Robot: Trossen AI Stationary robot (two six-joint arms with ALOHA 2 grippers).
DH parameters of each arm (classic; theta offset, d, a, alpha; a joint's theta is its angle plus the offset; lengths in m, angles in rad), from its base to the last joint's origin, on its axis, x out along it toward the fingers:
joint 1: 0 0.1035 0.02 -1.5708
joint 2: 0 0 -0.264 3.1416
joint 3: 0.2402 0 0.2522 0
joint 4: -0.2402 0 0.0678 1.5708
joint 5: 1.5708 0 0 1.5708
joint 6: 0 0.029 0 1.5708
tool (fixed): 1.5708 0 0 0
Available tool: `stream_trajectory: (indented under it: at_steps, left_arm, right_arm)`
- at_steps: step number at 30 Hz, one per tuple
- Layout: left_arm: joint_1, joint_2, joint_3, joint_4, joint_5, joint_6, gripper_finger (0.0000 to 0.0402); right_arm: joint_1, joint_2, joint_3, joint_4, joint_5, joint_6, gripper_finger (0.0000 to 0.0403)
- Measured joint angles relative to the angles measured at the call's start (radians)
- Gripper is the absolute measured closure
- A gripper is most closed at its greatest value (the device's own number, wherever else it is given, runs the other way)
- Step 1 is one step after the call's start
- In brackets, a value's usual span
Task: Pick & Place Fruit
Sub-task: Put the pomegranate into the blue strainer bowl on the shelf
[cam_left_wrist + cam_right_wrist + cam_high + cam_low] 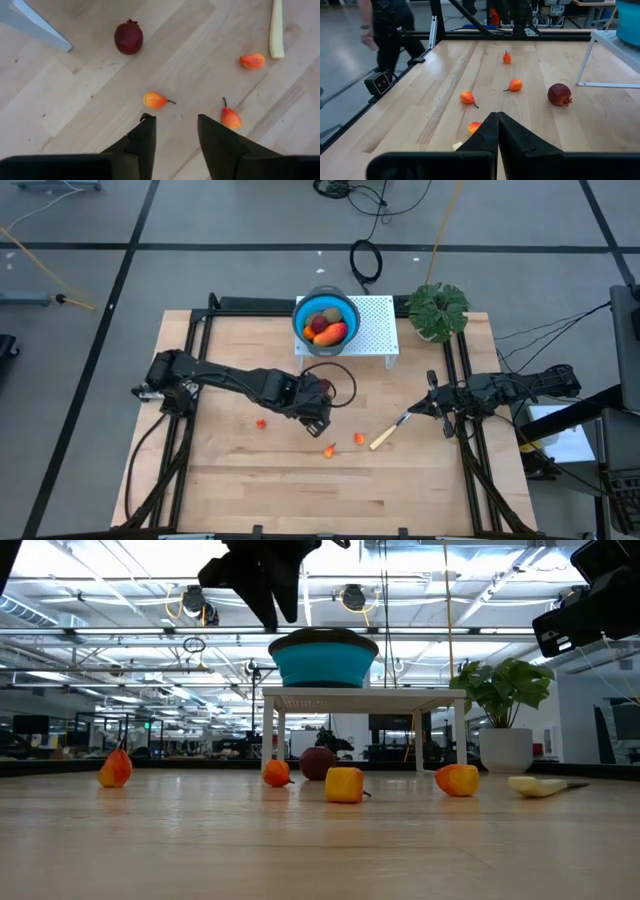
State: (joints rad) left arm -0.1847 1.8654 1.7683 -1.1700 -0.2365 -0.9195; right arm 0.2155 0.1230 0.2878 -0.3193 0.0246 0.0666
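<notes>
The left pincer [318, 412] hangs above the middle of the light wooden desk [240, 490], with its two dark fingers [142, 142] parted by a moderate gap. Between them is only bare wood, so it holds nothing and touches nothing. Its arm stretches from the left edge of the desk toward the centre, with the pincer pointing down at the board.

Just ahead of it lies a small orange pear-shaped toy fruit [155, 100], and a second one [230, 118] lies beside the other finger. A third small orange piece [252, 61] is farther off, near the pale handle of a toy knife [276, 30]. A dark red ball-shaped fruit [128, 37] rests on the desk near a leg of the white perforated stand [375, 330].

On this stand sits a blue round bowl [302, 320] with several fruits inside, among them a long red-orange piece [331, 333].

The right pincer [436, 406] is fully closed and empty, and waits at the right side of the desk near the knife.
</notes>
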Motion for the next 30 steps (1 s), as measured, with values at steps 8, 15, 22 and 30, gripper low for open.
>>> stream_trajectory:
  at_steps: [8, 15, 22, 30]
  left_arm:
    - [0.037, 0.01, 0.0, 0.036, -0.001, 0.06, 0.0215]
    - [0.035, 0.065, 0.0, 0.084, -0.008, 0.059, 0.0183]
    - [0.011, 0.111, 0.0, 0.067, -0.008, -0.186, 0.0137]
    - [0.004, 0.112, 0.0, 0.077, -0.126, -0.432, 0.0094]
  right_arm:
    - [0.0, 0.0, 0.0, 0.0, 0.0, 0.0, 0.0403]
    - [0.0, 0.0, 0.0, 0.0, 0.0, 0.0, 0.0403]
    - [0.0, 0.005, 0.0, -0.001, 0.0, 0.0, 0.0403]
    - [0.0, 0.006, 0.0, 0.0, 0.0, 0.0, 0.0403]
